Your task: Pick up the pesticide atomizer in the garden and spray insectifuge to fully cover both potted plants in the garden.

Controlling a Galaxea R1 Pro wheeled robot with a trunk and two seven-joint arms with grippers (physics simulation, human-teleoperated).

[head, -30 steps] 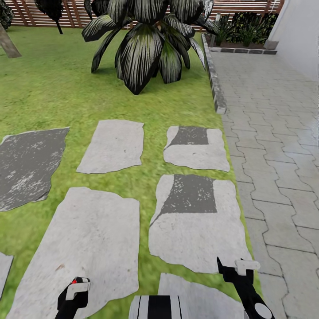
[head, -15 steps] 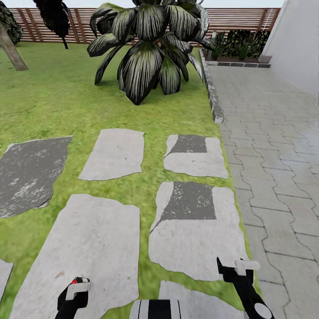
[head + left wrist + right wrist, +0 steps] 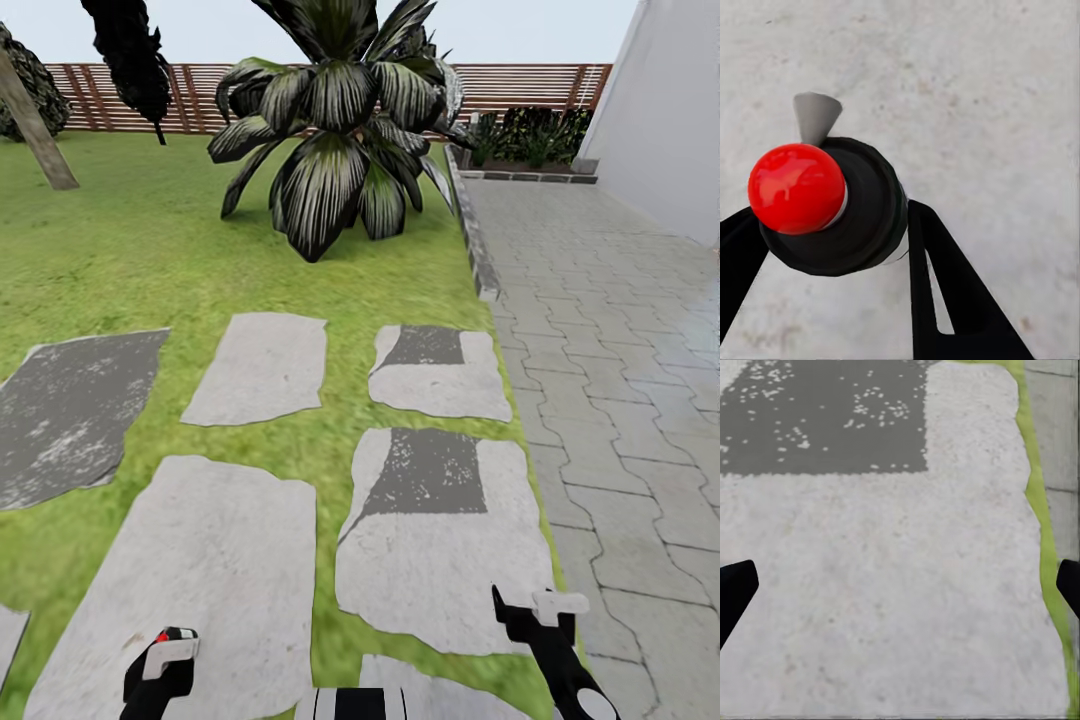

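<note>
We hold the pesticide atomizer (image 3: 832, 210) in our left gripper (image 3: 832, 247), whose two black fingers (image 3: 945, 292) press against the dark round body from either side; in the wrist view its glossy red top faces the camera and the pale grey nozzle juts out past the rim, over bare grey stone. In the head view the same gripper (image 3: 160, 668) sits low on our left with a spot of red showing at its tip. Our right gripper (image 3: 900, 585) carries nothing, its finger tips parted wide at the two edges of the wrist view, above a stepping stone (image 3: 440, 540) with a dark patch. We judge the pickup done and the spraying wholly ahead of us: no small grey-potted rosettes appear anywhere before us, so we take it that we have yet to reach them. What lies ahead is the lawn (image 3: 130, 250) with its grey stones, a large dark striped-leaf plant (image 3: 340, 150), the paved patio (image 3: 610, 330) on our right, a bed of dark bushes (image 3: 530, 135) at its far end, and the brown slatted fence (image 3: 520, 90) behind. As for writing, we can read none: no brand or label text faces any camera, since the bottle shows us only its top.
</note>
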